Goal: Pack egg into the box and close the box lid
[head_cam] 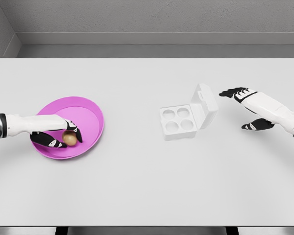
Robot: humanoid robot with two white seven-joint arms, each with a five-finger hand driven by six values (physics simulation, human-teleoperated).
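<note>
A brown egg [70,138] lies in the magenta bowl [88,110] at the table's left. My left hand [63,135] reaches into the bowl, its thumb and fingers curled around the egg. A white egg box [178,122] with four empty round cups sits right of centre, its lid [205,105] standing open and tilted back to the right. To the right of the lid hovers my right hand [239,105], fingers spread and holding nothing.
The white table [147,186] spreads wide in front of and between the bowl and the box. A grey wall runs behind the table's far edge.
</note>
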